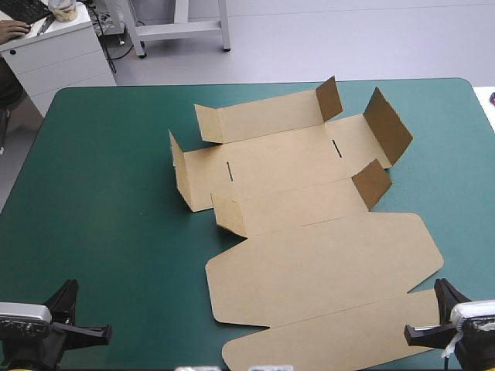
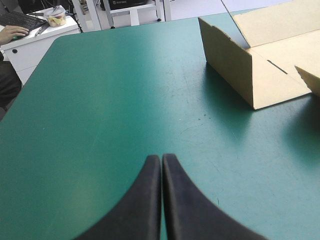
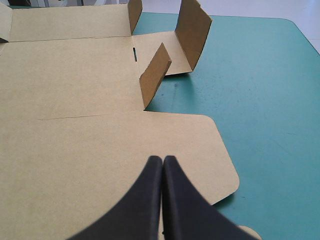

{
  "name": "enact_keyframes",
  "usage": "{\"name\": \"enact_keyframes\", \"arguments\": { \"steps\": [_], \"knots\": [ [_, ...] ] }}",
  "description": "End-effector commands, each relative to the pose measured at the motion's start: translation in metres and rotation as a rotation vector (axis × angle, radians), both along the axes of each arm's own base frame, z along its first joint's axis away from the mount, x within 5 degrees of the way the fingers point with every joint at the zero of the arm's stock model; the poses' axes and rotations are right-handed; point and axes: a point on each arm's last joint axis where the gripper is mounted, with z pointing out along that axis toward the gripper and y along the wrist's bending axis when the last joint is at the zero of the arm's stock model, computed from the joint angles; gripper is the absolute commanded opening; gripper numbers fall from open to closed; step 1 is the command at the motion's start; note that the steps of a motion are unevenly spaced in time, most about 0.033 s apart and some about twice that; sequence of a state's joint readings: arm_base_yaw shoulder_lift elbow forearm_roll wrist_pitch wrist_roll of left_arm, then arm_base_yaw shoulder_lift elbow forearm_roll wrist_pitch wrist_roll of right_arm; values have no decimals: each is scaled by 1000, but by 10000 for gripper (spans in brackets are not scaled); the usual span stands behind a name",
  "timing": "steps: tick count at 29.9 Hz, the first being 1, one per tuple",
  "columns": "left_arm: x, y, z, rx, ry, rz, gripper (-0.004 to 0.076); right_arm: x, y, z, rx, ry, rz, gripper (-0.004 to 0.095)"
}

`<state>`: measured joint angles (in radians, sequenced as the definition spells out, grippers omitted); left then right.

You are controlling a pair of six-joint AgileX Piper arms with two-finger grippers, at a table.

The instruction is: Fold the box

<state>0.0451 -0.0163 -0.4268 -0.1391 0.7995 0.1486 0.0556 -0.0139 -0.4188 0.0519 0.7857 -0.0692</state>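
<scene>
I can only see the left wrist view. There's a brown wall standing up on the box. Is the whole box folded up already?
Observer: No. In the high view the box is mostly spread out, and its big lid panel lies flat.
Operator: Where's the other pincer?
Observer: The right pincer is shut, holding nothing, pointing over that lid panel.
Operator: Is there a wall on the other end too?
Observer: Yes, the right end wall stands up as well.
</scene>
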Motion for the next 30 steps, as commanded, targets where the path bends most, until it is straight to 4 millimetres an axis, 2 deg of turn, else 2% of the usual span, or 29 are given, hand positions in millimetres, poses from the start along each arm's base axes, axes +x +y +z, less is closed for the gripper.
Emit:
{"name": "enact_keyframes", "arguments": {
  "steps": [1, 19, 23, 26, 30],
  "knots": [
    [1, 0, 13, -26, -84, -2, -10, -7, -1, 16, 3, -126, -3, -20],
    [1, 0, 13, -26, -84, -2, -10, -7, -1, 16, 3, -126, -3, -20],
    [1, 0, 13, -26, -84, -2, -10, -7, -1, 16, 3, -126, -3, 5],
    [1, 0, 13, -26, -84, -2, -10, -7, -1, 16, 3, -126, -3, 94],
    [1, 0, 13, -26, -84, -2, -10, -7, -1, 16, 2, -126, 0, 369]
  ]
}}
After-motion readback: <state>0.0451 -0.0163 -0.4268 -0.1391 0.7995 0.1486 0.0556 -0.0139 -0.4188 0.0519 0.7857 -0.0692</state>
